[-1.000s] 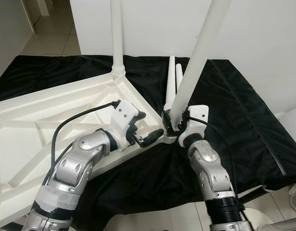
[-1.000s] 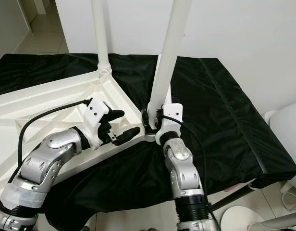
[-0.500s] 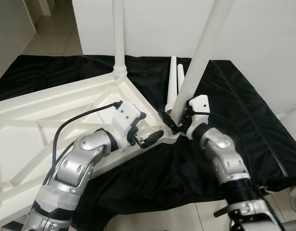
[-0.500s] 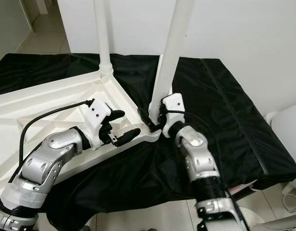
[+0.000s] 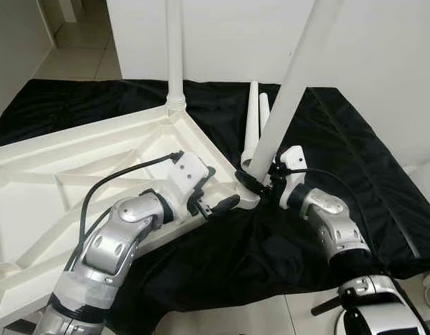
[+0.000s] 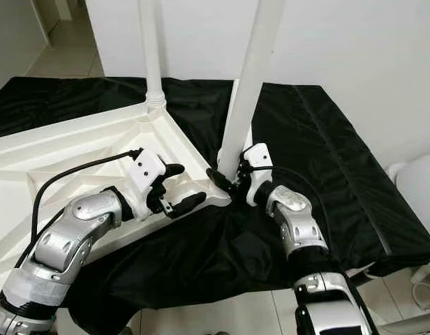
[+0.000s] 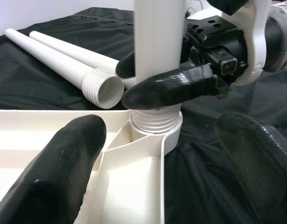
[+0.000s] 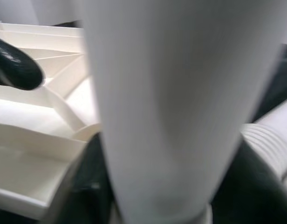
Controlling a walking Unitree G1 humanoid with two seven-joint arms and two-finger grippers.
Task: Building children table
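Observation:
A white table top (image 5: 75, 174) lies upside down on a black cloth. One white leg (image 5: 174, 56) stands upright in its far corner. A second leg (image 5: 288, 91) leans to the right, its threaded end (image 7: 155, 119) resting in the near corner socket. My right gripper (image 5: 255, 178) is shut on this leg just above the threads, one finger on each side. My left gripper (image 5: 216, 188) is open beside that corner, its fingers (image 7: 64, 163) straddling the rim without touching the leg.
Two loose white legs (image 5: 253, 118) lie on the black cloth (image 5: 354, 139) behind the socket corner. A white wall rises behind the cloth. Tiled floor (image 5: 75, 63) shows at the far left, and a white rounded object (image 6: 421, 195) sits at the right edge.
My right forearm has swung out to the right and lowered, turning the gripper around the leg's base. The left gripper has edged slightly closer to the corner. The leg stays tilted.

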